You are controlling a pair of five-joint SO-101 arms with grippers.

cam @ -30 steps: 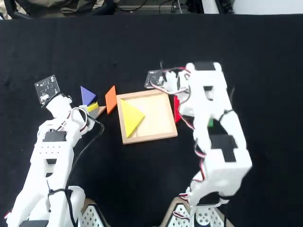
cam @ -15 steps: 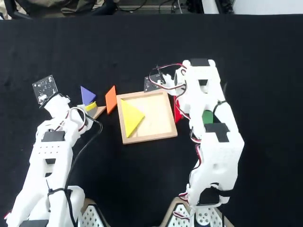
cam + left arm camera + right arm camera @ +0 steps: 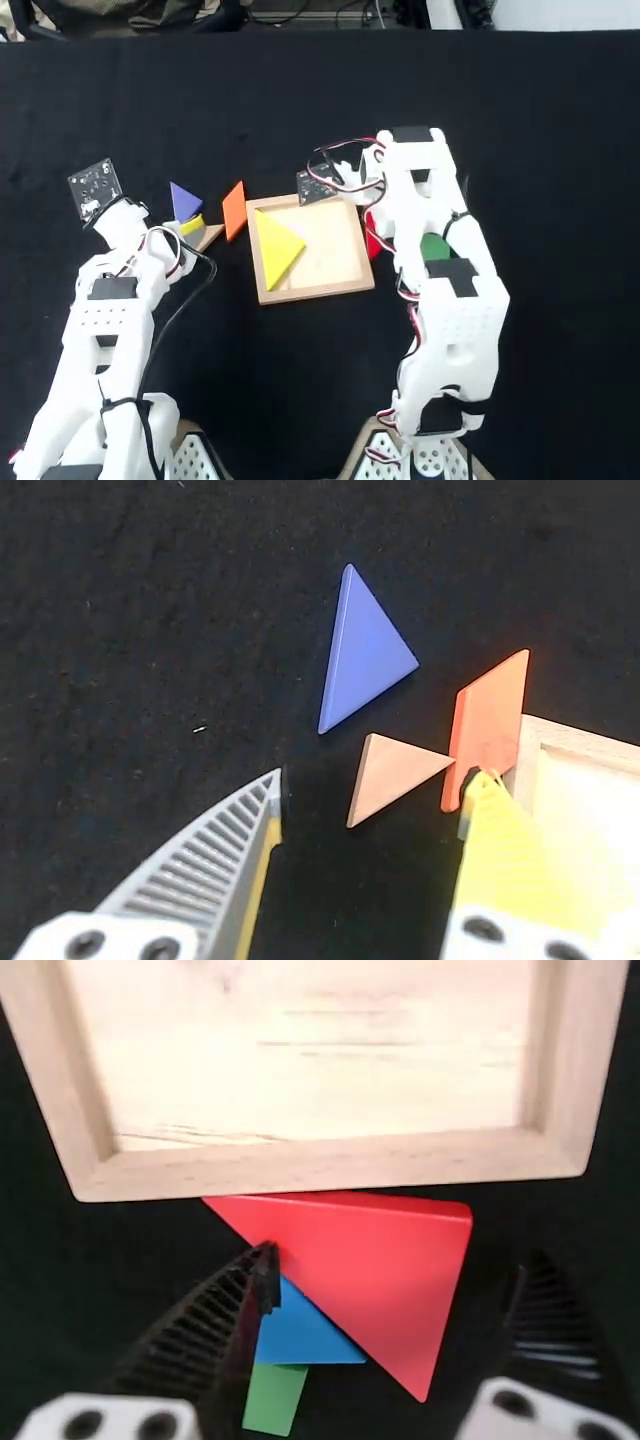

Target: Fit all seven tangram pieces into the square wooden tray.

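Right wrist view: red triangle (image 3: 380, 1260), one edge along the tray (image 3: 330, 1165).

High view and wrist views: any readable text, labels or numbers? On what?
None readable. The wooden tray, the yellow triangle and the red triangle carry no print. The circuit board on the left arm's wrist has marks too small to read.
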